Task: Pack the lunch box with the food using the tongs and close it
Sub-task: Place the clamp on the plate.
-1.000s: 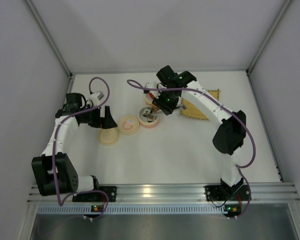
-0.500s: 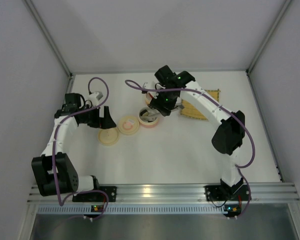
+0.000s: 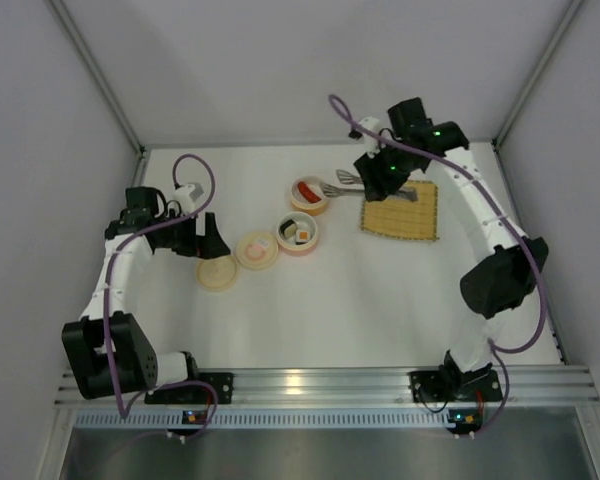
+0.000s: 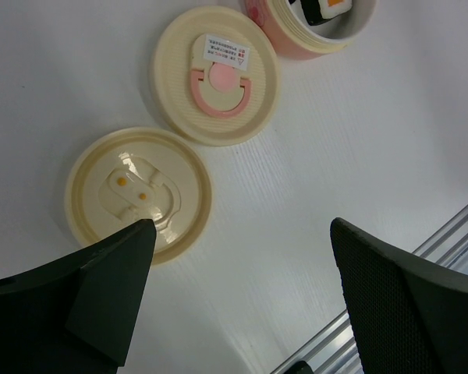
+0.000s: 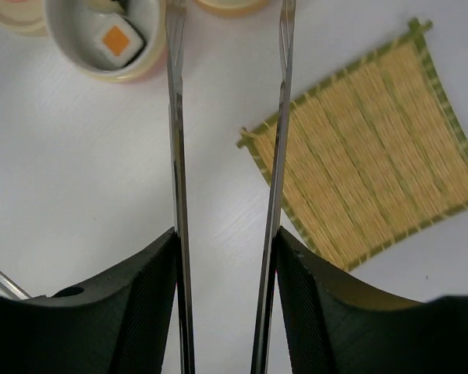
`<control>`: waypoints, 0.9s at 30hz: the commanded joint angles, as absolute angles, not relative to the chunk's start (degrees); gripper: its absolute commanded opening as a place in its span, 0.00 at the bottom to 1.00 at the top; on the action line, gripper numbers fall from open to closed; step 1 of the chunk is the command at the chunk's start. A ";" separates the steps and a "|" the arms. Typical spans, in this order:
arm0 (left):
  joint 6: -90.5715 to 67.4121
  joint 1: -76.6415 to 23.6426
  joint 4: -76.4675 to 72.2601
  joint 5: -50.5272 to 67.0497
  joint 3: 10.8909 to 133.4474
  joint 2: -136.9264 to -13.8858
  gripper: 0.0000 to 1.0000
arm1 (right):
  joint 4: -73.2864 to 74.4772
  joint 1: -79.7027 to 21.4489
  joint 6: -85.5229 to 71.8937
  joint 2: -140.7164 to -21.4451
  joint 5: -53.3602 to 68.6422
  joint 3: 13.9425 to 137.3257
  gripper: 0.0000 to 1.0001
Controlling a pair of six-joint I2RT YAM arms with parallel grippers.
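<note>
The left arm (image 3: 115,275) rises from its base along the left side, elbow folded low, forearm angled inward. The left hand (image 3: 206,240) points right and hangs with its fingers (image 4: 109,284) spread as wide as they go, nothing between them. The right arm (image 3: 483,205) stretches far forward and bends left at the wrist. The right hand (image 3: 378,178) clamps the tongs (image 5: 176,156), one finger pressed on each of their outer sides

White table (image 3: 380,300), bamboo mat (image 3: 401,212) R; rear yellow-orange bowl (image 3: 324,203), front bowl (image 3: 283,243) ctr; handled lid (image 3: 257,249), plain lid (image 3: 217,272) L
</note>
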State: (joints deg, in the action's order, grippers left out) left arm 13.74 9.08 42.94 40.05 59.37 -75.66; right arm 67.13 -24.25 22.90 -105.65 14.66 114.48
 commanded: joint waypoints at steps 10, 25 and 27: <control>16.17 9.67 44.47 42.45 62.40 -72.86 0.98 | 58.02 6.40 28.89 -89.66 21.88 94.05 0.46; 16.26 9.67 43.51 42.10 62.40 -74.27 0.98 | 66.80 14.85 63.89 -101.95 34.54 98.61 0.42; 16.08 9.67 43.42 41.84 62.58 -74.88 0.98 | 66.88 15.11 66.51 -104.22 35.15 99.40 0.43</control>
State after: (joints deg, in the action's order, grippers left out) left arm 15.16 9.30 44.16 41.08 60.36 -74.22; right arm 64.86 14.06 57.60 -102.28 30.35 96.51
